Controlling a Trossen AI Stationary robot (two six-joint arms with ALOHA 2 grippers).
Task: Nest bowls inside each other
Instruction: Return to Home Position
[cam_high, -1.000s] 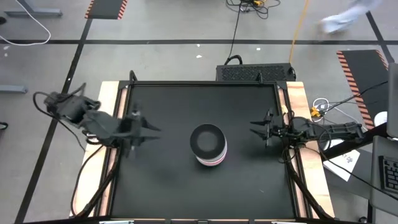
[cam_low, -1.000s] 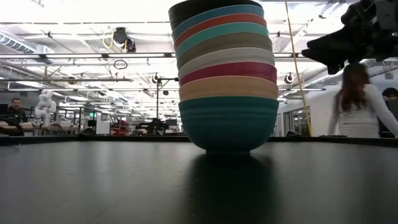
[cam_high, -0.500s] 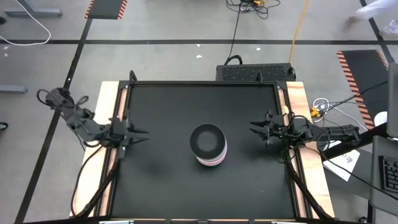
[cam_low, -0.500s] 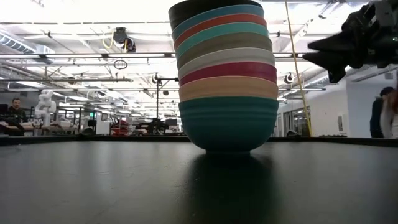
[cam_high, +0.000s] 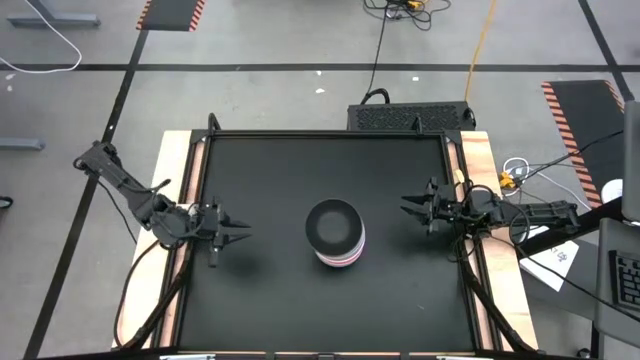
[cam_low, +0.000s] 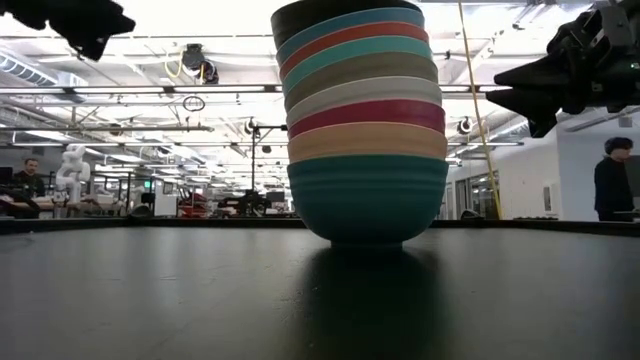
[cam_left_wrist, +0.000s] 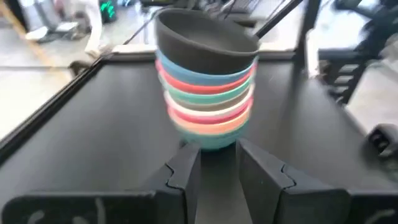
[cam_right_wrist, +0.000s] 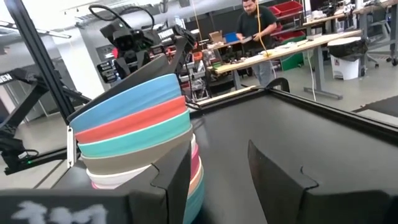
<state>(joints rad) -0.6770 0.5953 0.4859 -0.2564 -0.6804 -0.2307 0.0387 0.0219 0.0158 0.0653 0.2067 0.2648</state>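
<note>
The bowls (cam_high: 335, 232) stand as one nested stack near the middle of the black bench (cam_high: 280, 170), a little toward its near side. In the low view the stack rises from a deep teal bowl at the bottom through salmon, magenta, white, olive-grey, turquoise, red and blue to a black bowl on top. The left pincer (cam_high: 240, 236) hovers over the bench's left edge, well apart from the stack, its fingers parted by a narrow gap and holding nothing. The right pincer (cam_high: 405, 207) hangs near the right edge, pointing at the stack, fingers likewise apart and empty. The bench top is matt black with a pale wooden border (cam_high: 175, 160). A black box (cam_high: 410, 116) sits against the far edge. Around it lies grey floor (cam_high: 300, 90) crossed by dark tape lines and cables. Beyond is a bright hall with ceiling lights; a person (cam_low: 612, 178) stands far right
</note>
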